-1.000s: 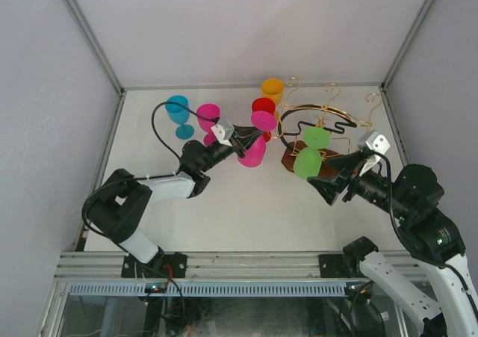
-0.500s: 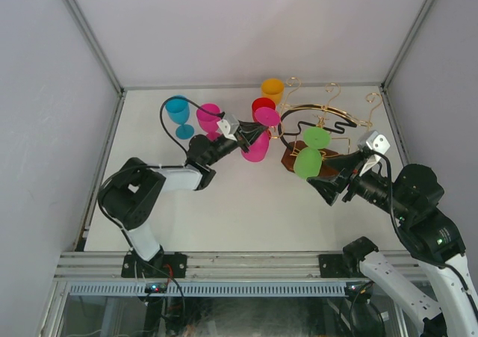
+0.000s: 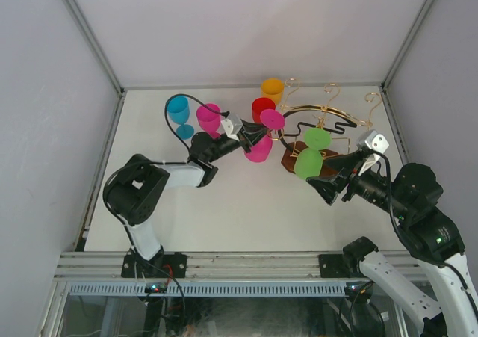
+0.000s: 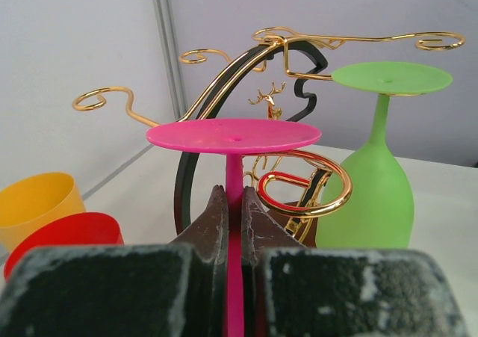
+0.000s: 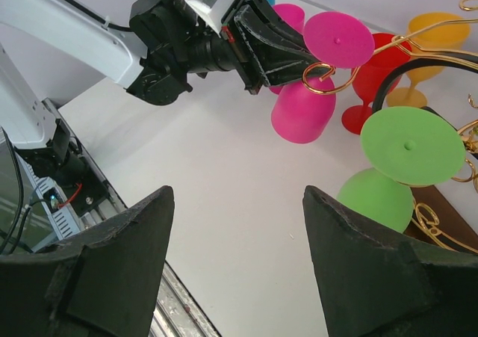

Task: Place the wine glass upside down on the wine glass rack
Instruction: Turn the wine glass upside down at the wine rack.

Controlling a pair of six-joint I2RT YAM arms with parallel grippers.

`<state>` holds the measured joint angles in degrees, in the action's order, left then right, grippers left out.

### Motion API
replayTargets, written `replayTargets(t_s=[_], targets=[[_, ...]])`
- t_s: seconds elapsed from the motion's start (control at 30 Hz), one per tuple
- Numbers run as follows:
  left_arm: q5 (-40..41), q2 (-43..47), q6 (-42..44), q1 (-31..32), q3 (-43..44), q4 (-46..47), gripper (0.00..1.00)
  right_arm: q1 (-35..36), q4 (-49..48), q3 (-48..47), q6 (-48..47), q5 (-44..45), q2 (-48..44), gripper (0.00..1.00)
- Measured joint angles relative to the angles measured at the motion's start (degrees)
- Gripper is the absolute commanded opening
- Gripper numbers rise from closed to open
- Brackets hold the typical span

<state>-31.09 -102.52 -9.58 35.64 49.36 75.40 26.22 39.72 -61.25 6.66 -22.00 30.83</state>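
Left end effector (image 4: 234, 196) is clamped tight on the stem of the pink glass (image 4: 233, 135), holding it upside down with the foot on top and the bowl hanging below, clear of the counter (image 3: 224, 217). From above, the glass sits just short of the rack (image 4: 181, 184), which lies at about 3 o'clock from it. A gold scroll tip is almost touching the edge of the pink foot. The right end effector (image 5: 237, 202) hangs at roughly 5 o'clock from the rack, fingers wide apart and empty.

A green glass (image 4: 373, 195) already hangs on the rack, at 2 o'clock from the pink foot in the left wrist view. The open gold slot looks to be between the two.

I'd say the glass is at the threshold, not yet hung. The trouble from here is height and line. If the foot comes in level with the wire instead of above it, the disc will butt the scroll and shove the rack, or lever the stem out of that narrow pinch. Swing too far towards 3 o'clock and the bowl may knock the green glass and set it rocking off its arm. The red glass (image 3: 263, 105) stands close at 12 o'clock, so a wide swing could tip it.
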Motion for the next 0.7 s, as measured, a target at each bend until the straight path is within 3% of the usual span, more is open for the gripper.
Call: replayTargets(t_s=[0.7], targets=[[-3.87,-2.6,-0.26,2.47,0.7,0.81,0.0,0.0,1.01,0.0,0.0,-0.42,-0.02,0.7]])
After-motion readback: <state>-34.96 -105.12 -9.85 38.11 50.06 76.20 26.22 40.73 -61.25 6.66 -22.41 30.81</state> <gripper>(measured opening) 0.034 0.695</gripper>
